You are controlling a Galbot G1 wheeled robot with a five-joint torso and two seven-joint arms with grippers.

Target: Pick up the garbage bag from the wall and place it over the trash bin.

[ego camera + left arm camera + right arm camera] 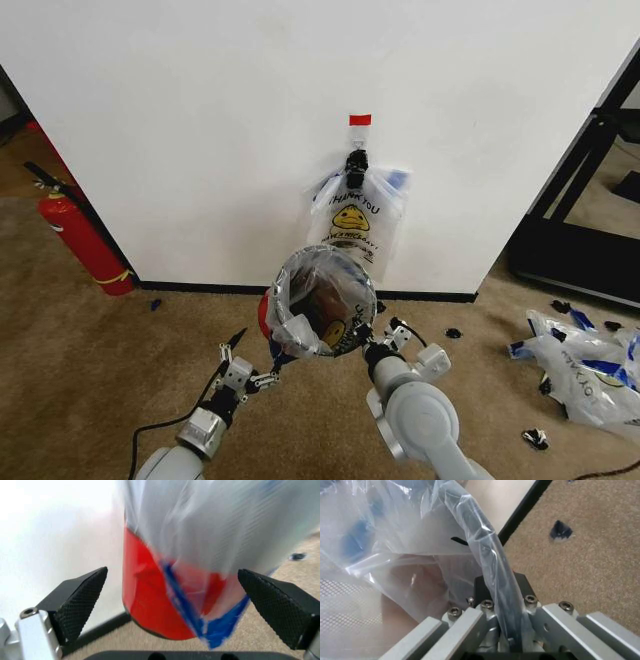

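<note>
Wall (250,120): white, spare bags (352,215) hung from its clip. Trash bin (322,305): before the wall, garbage bag (300,300) draped over its rim. Left gripper (177,603): wide open just beside the bin's red base, wrist view; right gripper (502,603): clamped on bagged rim.

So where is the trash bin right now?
In the head view, the trash bin stands centre, before the wall, lined with a garbage bag, between both claws.

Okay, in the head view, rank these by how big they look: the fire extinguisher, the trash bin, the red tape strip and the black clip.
1. Trash bin, though it sits nearest the camera, so its lead is unsure.
2. Fire extinguisher, close behind.
3. Black clip.
4. Red tape strip, about the clip's size; too alike to rank firmly.
</note>
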